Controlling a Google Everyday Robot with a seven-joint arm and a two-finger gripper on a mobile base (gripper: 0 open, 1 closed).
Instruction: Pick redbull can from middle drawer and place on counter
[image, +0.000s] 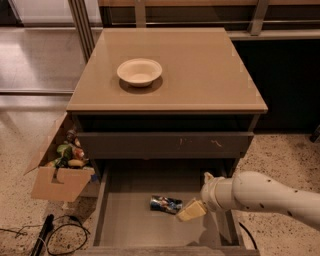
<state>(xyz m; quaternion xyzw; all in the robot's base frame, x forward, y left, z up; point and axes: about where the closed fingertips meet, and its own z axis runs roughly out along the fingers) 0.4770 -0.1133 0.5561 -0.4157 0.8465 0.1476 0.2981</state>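
You see the gripper (191, 210) only as a pale wedge in the drawer (125, 220), just right of the can (165, 203) (touching or not, you can't tell). The arm (270, 195) runs off the right edge. The can's markings blur, and the bottom edge cuts the drawer's front.
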